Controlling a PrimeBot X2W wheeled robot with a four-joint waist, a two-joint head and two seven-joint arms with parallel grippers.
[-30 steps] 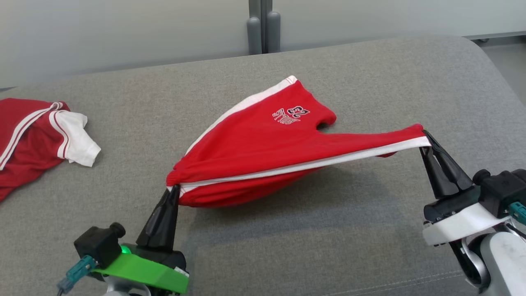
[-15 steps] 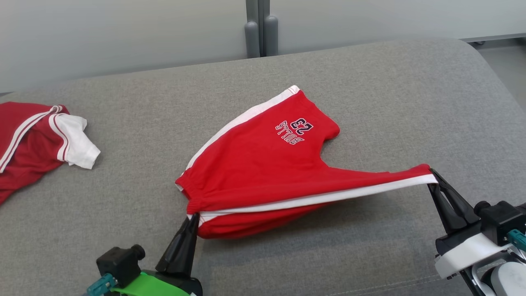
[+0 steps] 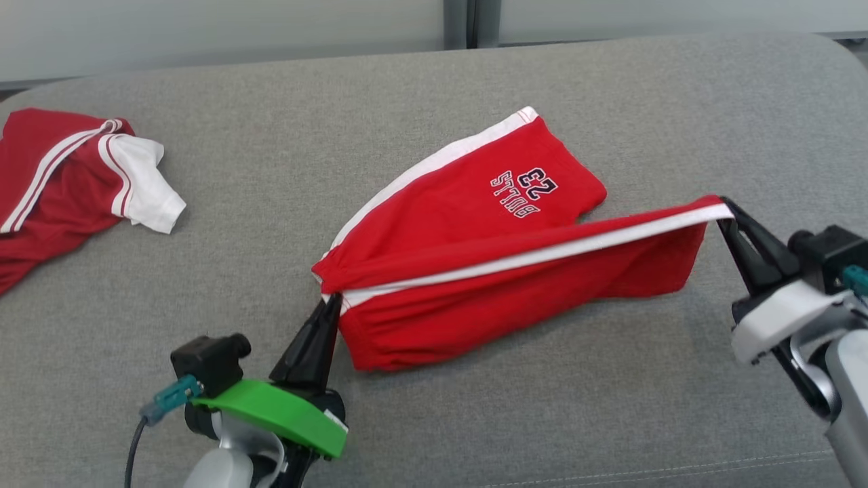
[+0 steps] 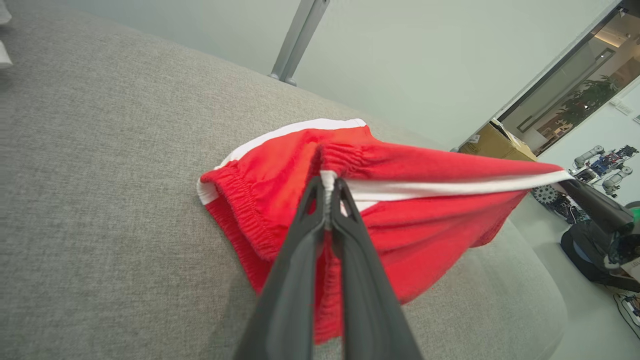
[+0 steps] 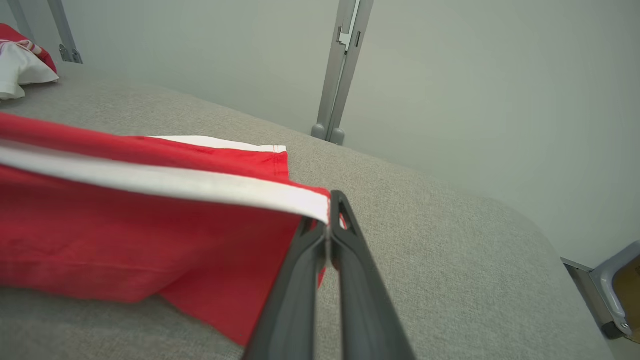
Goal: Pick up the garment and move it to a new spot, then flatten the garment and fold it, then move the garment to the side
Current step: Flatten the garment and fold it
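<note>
Change: I lowered the held side of the red shorts [image 3: 488,285] over the rest | left gripper [image 3: 331,305] pinched tight on waistband [image 4: 235,200], right gripper [image 3: 729,207] likewise on hem [image 5: 310,202] | shorts spanned between them, fold half-done.

The left gripper [image 3: 331,305] has two long, dark, tapering fingers [image 3: 308,346] on a bright green plastic mount [image 3: 271,415], beside a small black camera block [image 3: 210,358] with a teal plug [image 3: 166,400] and a dark cable [image 3: 130,449]. The right gripper [image 3: 727,205] has the same fingers on a white mount [image 3: 780,318], over a pale silver forearm [image 3: 849,379].
</note>
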